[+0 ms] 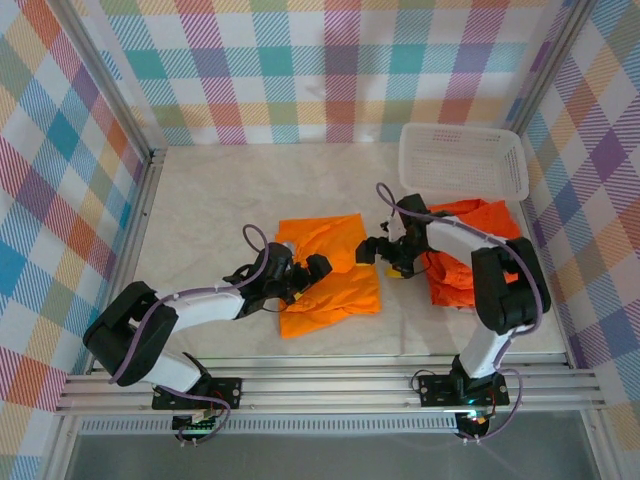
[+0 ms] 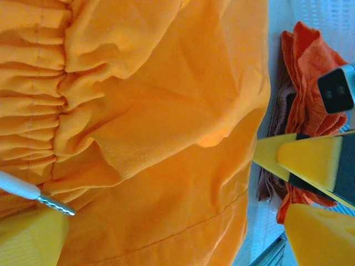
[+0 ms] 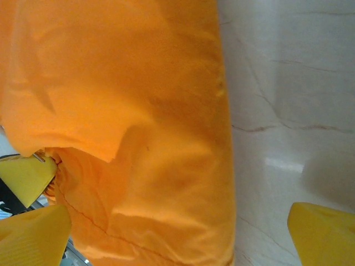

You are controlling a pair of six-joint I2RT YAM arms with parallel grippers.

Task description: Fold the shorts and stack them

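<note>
Left hand (image 1: 306, 279): jaws wide, empty, poised over the near-left part of the orange shorts (image 1: 340, 285). These lie partly folded at the middle of the desk (image 1: 210, 210). Their gathered waistband and white drawstring (image 2: 19, 187) lie under my left wrist camera. Right hand (image 1: 383, 256): jaws likewise wide, empty, at the right edge of that same garment. A heap of further shorts (image 1: 478, 222) lies to the right, against the near side of the white basket (image 1: 465, 160).

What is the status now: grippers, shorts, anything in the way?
Left gripper open, right gripper open, nothing held. Partly folded orange shorts lie between them. Shorts pile under right arm, white basket behind; neither in the way.
</note>
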